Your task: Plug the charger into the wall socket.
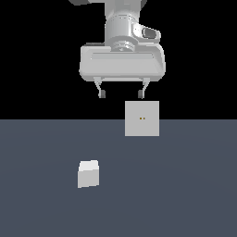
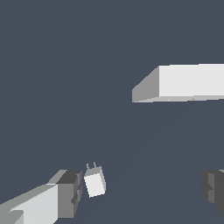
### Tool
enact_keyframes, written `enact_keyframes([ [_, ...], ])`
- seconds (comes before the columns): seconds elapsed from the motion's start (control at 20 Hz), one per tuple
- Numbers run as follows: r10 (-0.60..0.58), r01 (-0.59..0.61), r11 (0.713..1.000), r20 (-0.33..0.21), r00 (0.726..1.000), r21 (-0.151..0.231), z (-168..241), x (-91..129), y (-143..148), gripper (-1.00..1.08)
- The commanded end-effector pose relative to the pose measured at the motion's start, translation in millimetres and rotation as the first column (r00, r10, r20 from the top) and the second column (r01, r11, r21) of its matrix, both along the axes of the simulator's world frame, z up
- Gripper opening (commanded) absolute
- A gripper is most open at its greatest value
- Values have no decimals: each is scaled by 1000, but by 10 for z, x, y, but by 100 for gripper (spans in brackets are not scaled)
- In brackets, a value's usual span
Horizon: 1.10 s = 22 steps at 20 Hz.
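The charger is a small white-grey block lying on the grey floor toward the exterior view's left. In the wrist view the charger shows two short prongs on one end and sits close to one fingertip. The wall socket is an upright light-grey square plate with two tiny orange-brown dots at its centre; it also shows in the wrist view. My gripper hangs open and empty, high above the floor, above and between both things.
The floor is a flat dark grey surface under a black background. Nothing else stands on it.
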State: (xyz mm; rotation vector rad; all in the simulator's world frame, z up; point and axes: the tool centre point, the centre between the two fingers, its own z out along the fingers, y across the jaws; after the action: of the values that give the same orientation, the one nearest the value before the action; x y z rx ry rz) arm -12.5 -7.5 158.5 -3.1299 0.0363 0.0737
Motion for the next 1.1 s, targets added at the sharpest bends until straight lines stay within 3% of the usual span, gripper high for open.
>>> enact_keyframes([
  [0.0,0,0,1000,0,1000,0,0,0,0,100],
  [0.5,32,-32,999,17,999,0,-106,-117,81,100],
  [1.05,138,-138,990,74,988,-2,-480,-511,329,100],
])
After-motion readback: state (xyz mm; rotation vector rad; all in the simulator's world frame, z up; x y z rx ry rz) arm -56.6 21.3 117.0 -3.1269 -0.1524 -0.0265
